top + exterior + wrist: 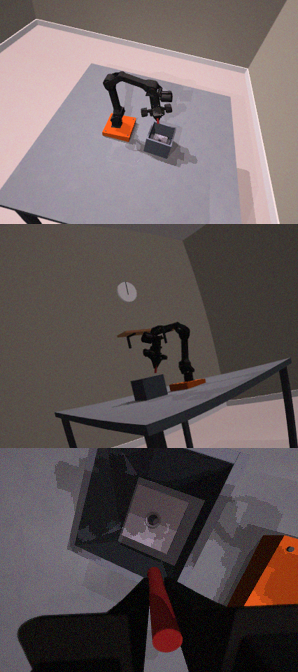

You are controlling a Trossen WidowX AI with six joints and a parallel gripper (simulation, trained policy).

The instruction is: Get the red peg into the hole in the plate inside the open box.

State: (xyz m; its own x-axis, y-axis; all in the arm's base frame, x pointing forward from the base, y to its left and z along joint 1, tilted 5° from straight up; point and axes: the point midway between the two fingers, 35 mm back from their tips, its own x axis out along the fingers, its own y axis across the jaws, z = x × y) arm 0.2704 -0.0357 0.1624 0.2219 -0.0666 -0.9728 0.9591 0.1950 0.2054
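The red peg (157,121) (156,370) (162,610) is held between the fingertips, pointing down. My gripper (157,118) (156,367) (156,582) is shut on it, above the box's rim. The open dark grey box (158,148) (150,388) (86,508) stands on the table. In the wrist view the peg's far end overlaps the near wall of the box. The light plate (161,137) (172,504) lies at the bottom, with a round hole (153,520) near its middle. The hole shows beyond the peg's tip, and nothing is in it.
The orange base (119,129) (187,384) (276,578) of the arm stands on the grey table (105,175) (140,414), beside the box. The box walls rise around the plate on all sides. A brown shelf (134,332) and a round clock (126,292) are on the wall behind.
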